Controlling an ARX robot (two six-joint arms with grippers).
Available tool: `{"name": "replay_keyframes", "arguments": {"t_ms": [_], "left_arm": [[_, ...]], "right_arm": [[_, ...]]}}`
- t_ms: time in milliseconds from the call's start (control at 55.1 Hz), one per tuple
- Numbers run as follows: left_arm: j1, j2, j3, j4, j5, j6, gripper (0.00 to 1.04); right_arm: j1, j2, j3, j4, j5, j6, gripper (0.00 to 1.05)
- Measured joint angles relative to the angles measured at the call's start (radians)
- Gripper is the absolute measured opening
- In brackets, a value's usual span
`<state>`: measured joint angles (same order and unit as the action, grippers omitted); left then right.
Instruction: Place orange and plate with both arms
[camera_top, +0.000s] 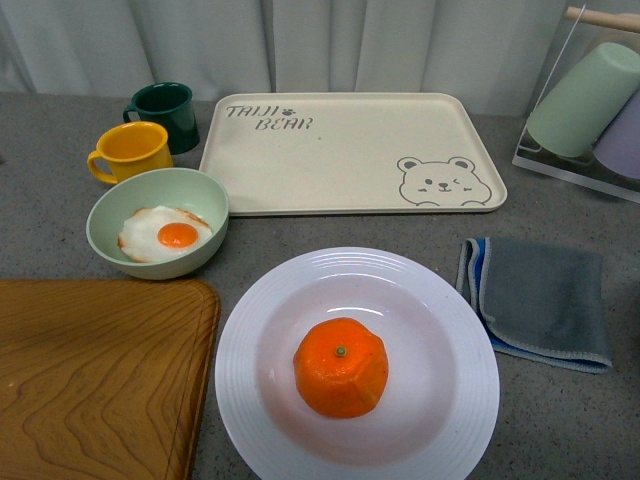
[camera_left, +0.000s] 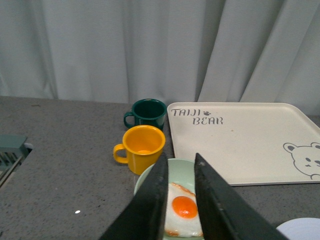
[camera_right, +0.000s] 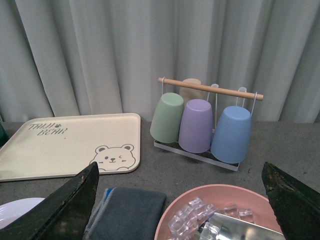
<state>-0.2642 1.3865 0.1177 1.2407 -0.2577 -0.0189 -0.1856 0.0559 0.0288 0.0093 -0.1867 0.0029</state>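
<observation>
- While neither arm shows in the front view, each wrist view shows its own gripper.
- Left gripper (camera_left: 180, 160): the jaws stand slightly parted with a narrow gap and grasp nothing. The fried egg (camera_left: 183, 209) shows through the gap.
- Right gripper (camera_right: 180, 167): released, with the jaws spread wide and nothing between them.
- Bear-print tray (camera_top: 340, 150): cream, rectangular and bare, flat on the grey countertop (camera_top: 560, 420). It serves as the reference for all positions below.
- Plate (camera_top: 235, 370): white, with a ribbed rim. It rests on the countertop on the robot's side of the tray, near its front edge but not touching it.
- Orange (camera_top: 341, 367): sits in the well of the plate, stem dot facing up. No gripper touches it.
- Pale green bowl (camera_top: 195, 255): just off the tray's near left corner, holding the fried egg.
- Yellow mug (camera_top: 130, 150) and dark green mug (camera_top: 165, 112): just left of the tray's left edge, with the green one farther back.
- Wooden board (camera_top: 95, 380): left of the tray and closer to the robot than the bowl.
- Grey cloth (camera_top: 545, 300): folded, near the tray's near right corner.
- Cup rack (camera_right: 207, 125): right of the tray, holding upturned green, purple and blue cups.
- Pink bowl (camera_right: 170, 215): holds clear ice-like pieces and lies apart from the tray, right of the cloth.
</observation>
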Motion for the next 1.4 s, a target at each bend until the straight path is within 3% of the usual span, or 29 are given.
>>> {"name": "replay_keyframes", "arguments": {"t_ms": [36, 272, 526, 599, 690, 1398], "left_arm": [[0.020, -0.054, -0.019, -0.031, 0.021, -0.001, 0.03], [0.103, -0.362, -0.063, -0.305, 0.101, 0.009, 0.04], [0.163, -0.609, -0.098, -0.499, 0.160, 0.011, 0.04], [0.215, -0.668, -0.099, -0.550, 0.236, 0.011, 0.04], [0.257, -0.736, -0.099, -0.605, 0.248, 0.011, 0.04], [0.262, -1.139, -0.100, -0.990, 0.257, 0.011, 0.04]], "right_arm": [[0.000, 0.000, 0.000, 0.000, 0.000, 0.000, 0.95], [0.000, 0.000, 0.000, 0.000, 0.000, 0.000, 0.95], [0.000, 0.000, 0.000, 0.000, 0.000, 0.000, 0.95], [0.000, 0.000, 0.000, 0.000, 0.000, 0.000, 0.95], [0.000, 0.000, 0.000, 0.000, 0.000, 0.000, 0.95], [0.000, 0.000, 0.000, 0.000, 0.000, 0.000, 0.95]]}}
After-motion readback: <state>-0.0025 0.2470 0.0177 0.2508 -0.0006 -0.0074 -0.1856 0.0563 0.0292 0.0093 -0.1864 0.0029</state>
